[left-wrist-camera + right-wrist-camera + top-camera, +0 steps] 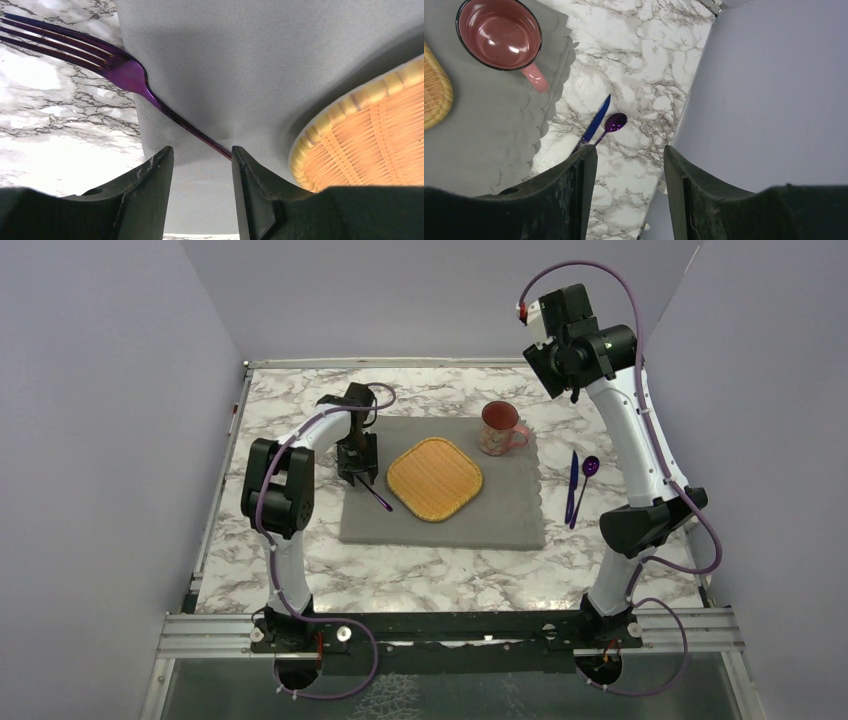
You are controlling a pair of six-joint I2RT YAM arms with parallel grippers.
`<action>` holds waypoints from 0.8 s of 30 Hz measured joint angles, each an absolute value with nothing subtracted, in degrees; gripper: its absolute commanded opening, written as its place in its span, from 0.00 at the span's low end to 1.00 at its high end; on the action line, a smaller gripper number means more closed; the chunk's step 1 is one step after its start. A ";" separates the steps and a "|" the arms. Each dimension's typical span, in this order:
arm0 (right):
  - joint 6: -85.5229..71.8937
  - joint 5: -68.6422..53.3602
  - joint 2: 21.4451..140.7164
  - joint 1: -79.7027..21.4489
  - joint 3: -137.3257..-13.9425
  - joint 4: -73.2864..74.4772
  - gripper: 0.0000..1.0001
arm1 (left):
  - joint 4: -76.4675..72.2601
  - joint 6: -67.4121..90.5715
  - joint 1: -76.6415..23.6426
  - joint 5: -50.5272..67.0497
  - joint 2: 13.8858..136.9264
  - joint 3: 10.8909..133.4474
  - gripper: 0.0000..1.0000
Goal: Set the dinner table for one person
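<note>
White-grey veined dinner table, purple fork

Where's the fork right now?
The fork lies across the placemat's left edge, tines on the marble table, handle running beneath the left hand, left of the woven plate.

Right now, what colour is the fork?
Metallic purple fork; clearest in the left wrist view.

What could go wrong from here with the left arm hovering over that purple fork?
1. The handle of the fork runs beneath one finger of the open left tool, not centred. Closing might pinch it askew, so it pivots or slips.
2. The fork straddles the edge of the placemat, with its tines over the marble table. Dragging it could rumple the cloth.
3. The woven plate sits close by and could get nudged.
</note>
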State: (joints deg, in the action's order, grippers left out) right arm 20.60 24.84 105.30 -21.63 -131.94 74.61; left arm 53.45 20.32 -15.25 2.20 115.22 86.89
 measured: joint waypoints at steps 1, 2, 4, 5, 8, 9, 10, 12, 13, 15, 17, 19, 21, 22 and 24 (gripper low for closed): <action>20.60 24.82 105.30 -21.63 -131.94 74.61 0.55 | 53.45 20.34 -15.22 2.24 114.91 86.91 0.49; 20.60 24.82 105.25 -21.63 -131.94 74.61 0.55 | 53.45 20.34 -15.22 2.26 114.72 86.94 0.49; 20.60 24.82 105.16 -21.63 -131.94 74.61 0.55 | 53.43 20.36 -15.22 2.26 114.54 86.98 0.49; 20.60 24.82 104.99 -21.63 -131.94 74.61 0.55 | 53.45 20.36 -15.22 2.26 114.54 86.98 0.49; 20.60 24.82 104.71 -21.63 -131.94 74.59 0.55 | 53.58 20.34 -15.22 2.24 114.54 87.22 0.49; 20.60 24.82 104.51 -21.63 -131.94 74.59 0.55 | 53.63 20.36 -15.22 2.22 114.54 87.53 0.49; 20.60 24.82 104.36 -21.63 -131.94 74.59 0.55 | 53.67 20.36 -15.22 2.22 114.54 87.85 0.49; 20.60 24.82 103.88 -21.63 -131.70 74.48 0.55 | 53.74 20.36 -15.22 2.15 114.63 89.25 0.49; 20.58 24.82 103.66 -21.63 -131.52 74.41 0.55 | 53.69 20.36 -15.22 2.13 114.72 89.84 0.49; 20.58 24.84 103.22 -21.63 -131.24 74.30 0.55 | 53.49 20.36 -15.27 2.07 115.26 91.22 0.49; 20.60 24.84 102.94 -21.63 -130.98 74.22 0.55 | 53.10 20.36 -15.51 1.98 115.87 91.81 0.48; 20.60 24.86 102.78 -21.63 -130.67 74.19 0.55 | 53.06 20.38 -15.64 1.91 116.53 91.81 0.48; 20.60 24.91 102.69 -21.63 -130.45 74.19 0.55 | 53.04 20.38 -15.90 1.89 117.01 91.68 0.48; 20.60 24.97 102.63 -21.63 -130.32 74.19 0.55 | 53.01 20.38 -16.05 1.89 117.08 91.44 0.48; 20.58 25.06 102.50 -21.63 -130.04 74.22 0.55 | 53.08 20.40 -16.27 1.89 117.08 90.94 0.48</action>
State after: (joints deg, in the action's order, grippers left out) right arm 20.58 25.06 102.50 -21.63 -130.04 74.22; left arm 53.08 20.40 -16.27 1.89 117.08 90.94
